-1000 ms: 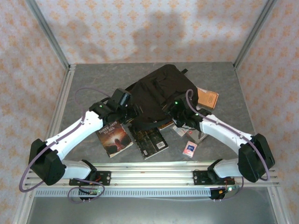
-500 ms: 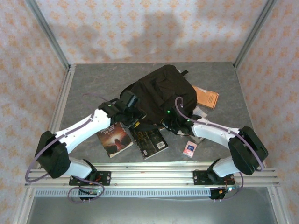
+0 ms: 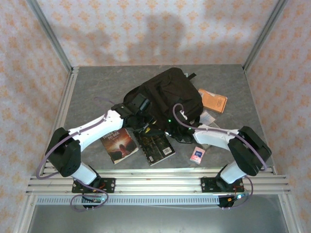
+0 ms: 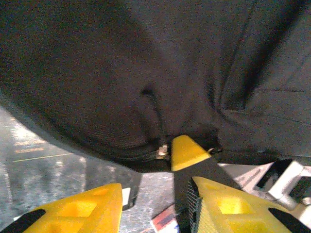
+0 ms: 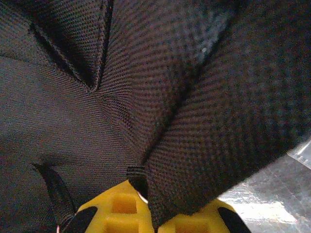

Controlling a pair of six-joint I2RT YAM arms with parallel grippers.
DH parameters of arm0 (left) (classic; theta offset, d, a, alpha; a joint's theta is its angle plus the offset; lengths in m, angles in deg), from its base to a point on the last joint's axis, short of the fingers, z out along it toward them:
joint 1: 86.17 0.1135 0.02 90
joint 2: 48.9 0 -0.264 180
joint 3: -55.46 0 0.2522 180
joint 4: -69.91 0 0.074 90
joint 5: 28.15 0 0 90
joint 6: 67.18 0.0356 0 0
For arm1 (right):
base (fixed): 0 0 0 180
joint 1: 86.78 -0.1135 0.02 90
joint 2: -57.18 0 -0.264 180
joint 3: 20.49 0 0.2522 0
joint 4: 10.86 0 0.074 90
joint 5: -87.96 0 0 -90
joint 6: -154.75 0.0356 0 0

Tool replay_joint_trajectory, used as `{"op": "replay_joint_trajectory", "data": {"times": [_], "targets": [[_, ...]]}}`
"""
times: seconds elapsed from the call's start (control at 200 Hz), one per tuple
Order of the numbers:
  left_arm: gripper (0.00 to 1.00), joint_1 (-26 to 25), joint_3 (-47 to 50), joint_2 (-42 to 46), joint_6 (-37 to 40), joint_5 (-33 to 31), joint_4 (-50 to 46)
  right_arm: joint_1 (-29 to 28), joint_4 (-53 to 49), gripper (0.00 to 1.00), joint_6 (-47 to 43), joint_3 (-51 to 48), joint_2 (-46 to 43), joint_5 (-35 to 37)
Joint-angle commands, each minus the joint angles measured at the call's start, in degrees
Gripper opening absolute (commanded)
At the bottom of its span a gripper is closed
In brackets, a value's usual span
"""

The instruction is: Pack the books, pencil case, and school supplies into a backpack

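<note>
The grey table (image 3: 97, 87) carries the backpack (image 3: 167, 92), which lies slumped at its middle, black and soft, its near edge just past the books. The left arm (image 3: 92, 128) reaches in from the near left to the backpack's near-left side, and the right arm (image 3: 218, 138) bends in from the near right to its near edge. The red book (image 3: 118, 144) lies flat on the table under the left arm's forearm, title up. Just to its right is the grey book (image 3: 155, 146), whose far end runs under the backpack's edge. The booklet (image 3: 213, 100), orange, lies just beside the backpack's right side; I cannot tell whether they touch. The packet (image 3: 197, 155), pink and blue, sits on the table near the right arm, well apart from the backpack. In the left wrist view the left gripper (image 4: 155, 194) is partly open, with bare table between its yellow fingers (image 4: 73, 211), and it holds nothing. One yellow tip sits right beside a small metal zip pull (image 4: 162, 151) on the backpack's lower seam. In the right wrist view the right gripper (image 5: 153, 213) is closed on the backpack, a fold of the woven black fabric running down between its two yellow fingers (image 5: 114, 206).
</note>
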Motion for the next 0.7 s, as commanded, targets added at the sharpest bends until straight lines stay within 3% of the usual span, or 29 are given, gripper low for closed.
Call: {"op": "replay_joint_trajectory", "data": {"times": [0.0, 0.22, 0.33, 0.696], "targets": [[0.42, -0.2, -1.2, -1.2, 1.2, -0.7, -2.0, -0.7, 6.9, 0.0, 0.2, -6.1, -4.7, 4.9], [0.48, 0.0, 1.9, -0.5, 7.4, 0.1, -4.4, -0.7, 28.6, 0.0, 2.9, -15.5, -11.2, 9.9], [0.49, 0.5, 4.2, -1.3, 9.5, 0.7, -3.8, -0.7, 37.5, 0.0, 1.3, -17.0, -11.1, 8.7], [0.35, 0.6, 10.7, -1.9, 15.4, 2.3, -0.7, 0.4, 52.0, 0.0, 1.8, -20.6, -10.5, 10.0]]}}
